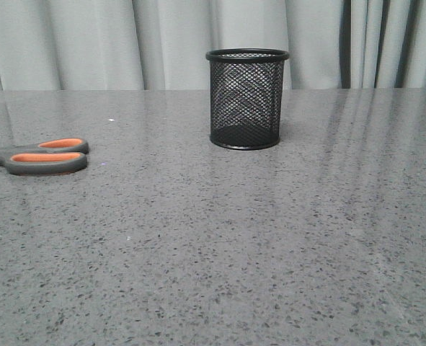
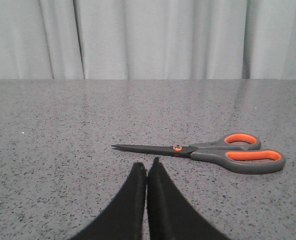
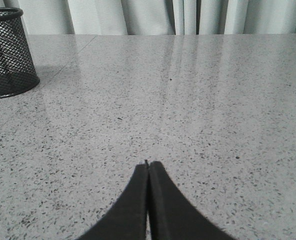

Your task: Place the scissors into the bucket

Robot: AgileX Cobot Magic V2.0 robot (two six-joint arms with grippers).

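No writing shows. The scissors lie flat on the counter just beyond the left claw, pressed closed and empty; the right claw likewise.

The scissors lay flat on the speckled grey desk, blades closed, well short of its far edge where pale curtains hung. The left gripper hovered just short of the blades, its two black fingers pressed together, holding nothing.
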